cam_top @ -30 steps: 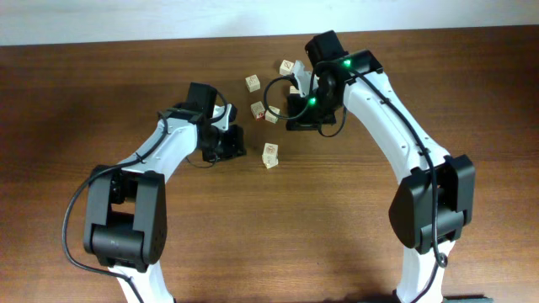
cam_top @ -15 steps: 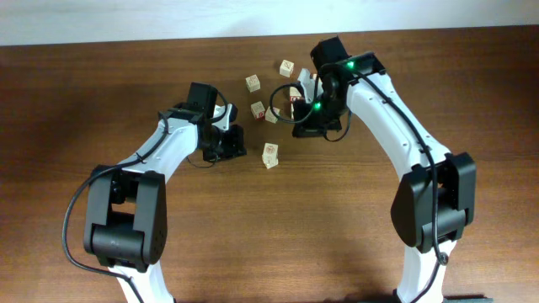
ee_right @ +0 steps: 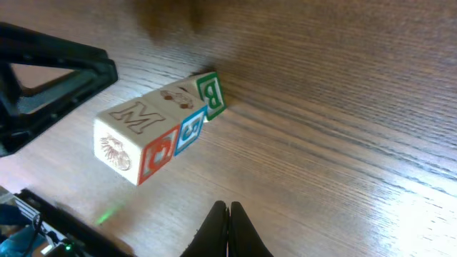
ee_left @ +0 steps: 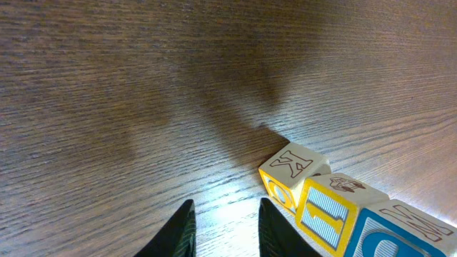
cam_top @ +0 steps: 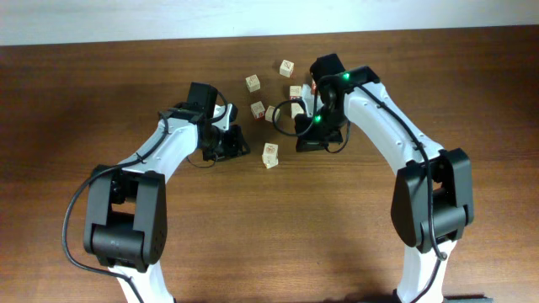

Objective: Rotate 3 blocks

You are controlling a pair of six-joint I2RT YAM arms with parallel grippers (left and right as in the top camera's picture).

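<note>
Since the earlier overhead frame, the right gripper has drawn back from the far cluster of cubes toward the nearer part of the table, uncovering a cube it had hidden. The left gripper has kept its place but parted its fingers a little. From overhead, the three blocks show as one pale cluster between the two grippers, near the left one's tip and apart from the right one. Other cubes lie scattered farther back. In the left wrist view, the left gripper's fingers stand a small way apart with only bare wood between them, gripping nothing. Ahead and to the right, the three blocks sit touching in a row: the K block with a yellow side face, the middle block, also yellow-faced, and the blue-faced block, cut off by the frame edge. In the right wrist view, the right gripper's fingers are pressed together and empty. The row lies ahead on the left, showing a red face under an M top, then a blue face, then a green B. The left gripper's dark body sits just beside the M end.
</note>
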